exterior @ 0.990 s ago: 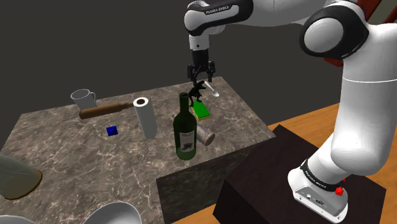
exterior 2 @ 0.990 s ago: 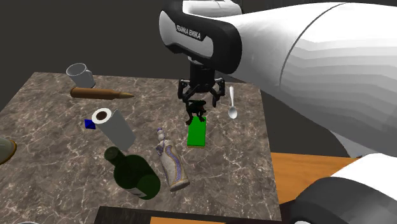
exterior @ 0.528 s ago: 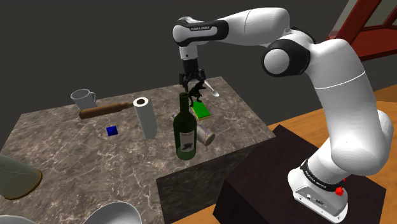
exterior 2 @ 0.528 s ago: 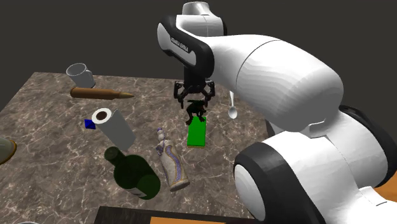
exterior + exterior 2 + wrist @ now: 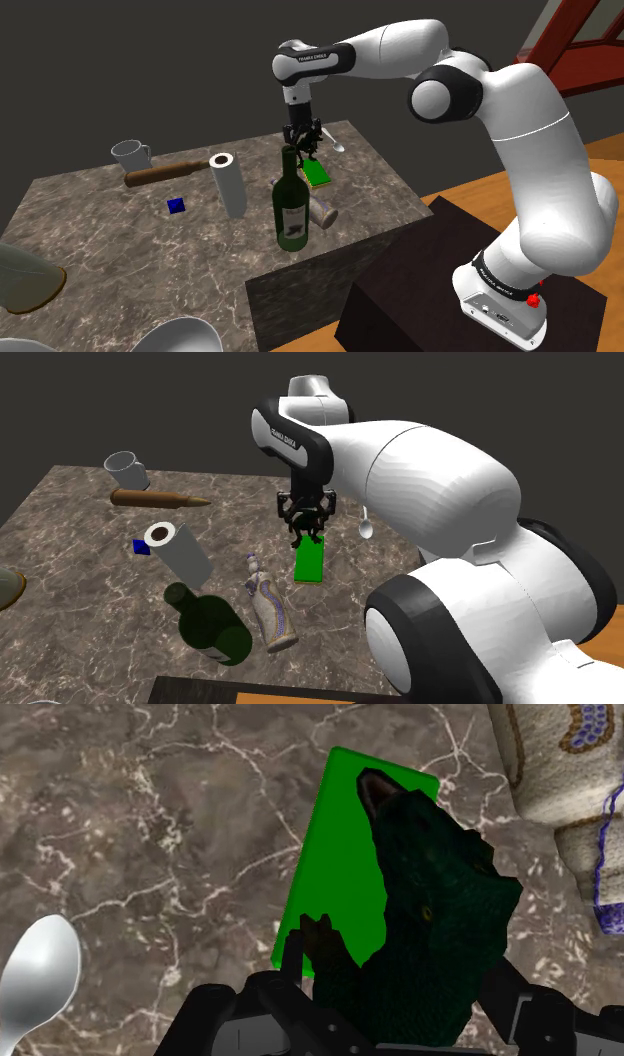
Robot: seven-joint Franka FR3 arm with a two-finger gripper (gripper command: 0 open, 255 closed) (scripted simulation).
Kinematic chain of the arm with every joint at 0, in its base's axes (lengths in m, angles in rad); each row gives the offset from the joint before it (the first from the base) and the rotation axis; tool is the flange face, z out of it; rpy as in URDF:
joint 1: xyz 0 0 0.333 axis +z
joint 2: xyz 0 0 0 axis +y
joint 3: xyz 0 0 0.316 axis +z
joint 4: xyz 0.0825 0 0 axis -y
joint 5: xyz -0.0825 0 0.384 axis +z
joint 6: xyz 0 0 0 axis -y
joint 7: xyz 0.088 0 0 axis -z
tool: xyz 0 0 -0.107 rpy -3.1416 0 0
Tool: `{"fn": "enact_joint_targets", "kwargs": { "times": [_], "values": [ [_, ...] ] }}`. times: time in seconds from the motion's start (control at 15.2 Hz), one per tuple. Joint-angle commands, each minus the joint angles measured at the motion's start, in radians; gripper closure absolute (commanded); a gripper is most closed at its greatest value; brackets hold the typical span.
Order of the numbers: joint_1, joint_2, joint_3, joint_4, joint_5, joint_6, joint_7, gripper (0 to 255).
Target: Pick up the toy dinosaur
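Observation:
The toy dinosaur [image 5: 313,141] [image 5: 308,532] is dark green, nearly black, and stands on a flat bright green card [image 5: 319,174] [image 5: 309,562] on the marble table [image 5: 100,240]. My black gripper [image 5: 304,136] [image 5: 307,518] has come straight down over it. In the wrist view the dinosaur [image 5: 430,914] sits between the two fingers of the gripper [image 5: 400,999], which are still open around its body, with the green card [image 5: 340,834] beneath it.
A spoon [image 5: 337,146] [image 5: 366,527] [image 5: 35,969] lies just beside the card. A patterned vase [image 5: 270,607] [image 5: 560,774] lies on its side nearby, next to a green bottle [image 5: 290,205] and a paper roll [image 5: 229,185]. Farther off are a mug [image 5: 130,155], a brown cartridge [image 5: 165,173] and a blue cube [image 5: 177,206].
The gripper has dropped from above the dinosaur down around it, and its fingers are still open around the toy. The dinosaur still stands on the card.

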Motion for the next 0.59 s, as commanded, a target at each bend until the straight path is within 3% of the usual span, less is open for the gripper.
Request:
{"fn": "enact_joint_targets", "kwargs": {
  "times": [0.0,0.53],
  "values": [
    [0.000,0.000,0.000,-0.003,0.000,0.003,0.000,255],
    [0.000,0.004,0.000,0.003,0.000,0.001,0.000,255]
  ]
}}
